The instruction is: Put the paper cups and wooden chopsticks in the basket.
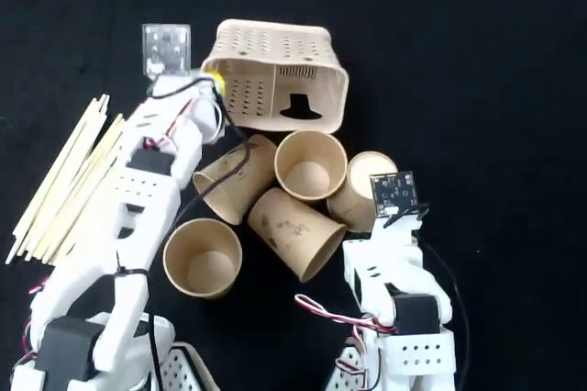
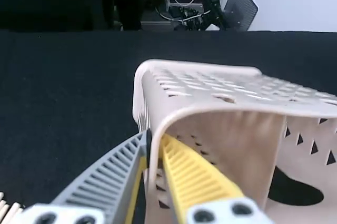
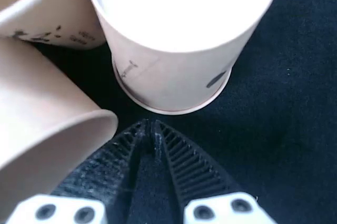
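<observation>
The beige perforated basket [image 1: 275, 74] sits tipped at the back of the table. My left gripper [image 1: 215, 88] is at its left wall. In the left wrist view this gripper [image 2: 150, 140] is shut on the basket [image 2: 221, 92] rim, grey finger outside and yellow finger [image 2: 184, 169] inside. Several brown paper cups cluster in front of the basket: three upright [image 1: 310, 166] [image 1: 202, 258] [image 1: 362, 180] and two lying down [image 1: 237, 175] [image 1: 293, 230]. My right gripper [image 3: 154, 129] is shut and empty, just short of an upright cup [image 3: 174, 40]. Wooden chopsticks [image 1: 64, 180] lie at the left.
A lying cup [image 3: 42, 140] is close beside the right gripper. The black table cloth [image 1: 495, 116] stretches open to the right of the cups. Cables and equipment stand beyond the table's far edge [image 2: 200, 13].
</observation>
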Available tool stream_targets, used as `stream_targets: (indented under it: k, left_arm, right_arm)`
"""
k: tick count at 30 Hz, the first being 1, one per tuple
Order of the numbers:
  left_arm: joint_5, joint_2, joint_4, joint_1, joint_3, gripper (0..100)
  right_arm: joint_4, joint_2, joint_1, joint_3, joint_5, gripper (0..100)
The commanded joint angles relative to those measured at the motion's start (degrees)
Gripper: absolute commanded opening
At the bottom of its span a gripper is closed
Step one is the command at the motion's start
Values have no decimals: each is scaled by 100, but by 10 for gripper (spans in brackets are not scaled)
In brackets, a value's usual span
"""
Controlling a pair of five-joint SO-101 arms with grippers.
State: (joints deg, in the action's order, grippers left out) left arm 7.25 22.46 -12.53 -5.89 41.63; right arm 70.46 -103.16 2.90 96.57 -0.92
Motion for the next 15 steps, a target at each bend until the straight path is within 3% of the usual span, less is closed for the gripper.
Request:
stream_targets:
  k: [1, 9, 15]
  left_arm:
    - [44, 290, -1046, -4, -1262, 28]
    - [62, 281, -2716, 154, -2536, 28]
    - [879, 202, -3684, 532, -3407, 29]
  right_arm:
    - [-88, -400, -35, -4, -9, 14]
    - [-88, -400, -35, -4, -9, 14]
    - [-88, -400, -35, -4, -9, 14]
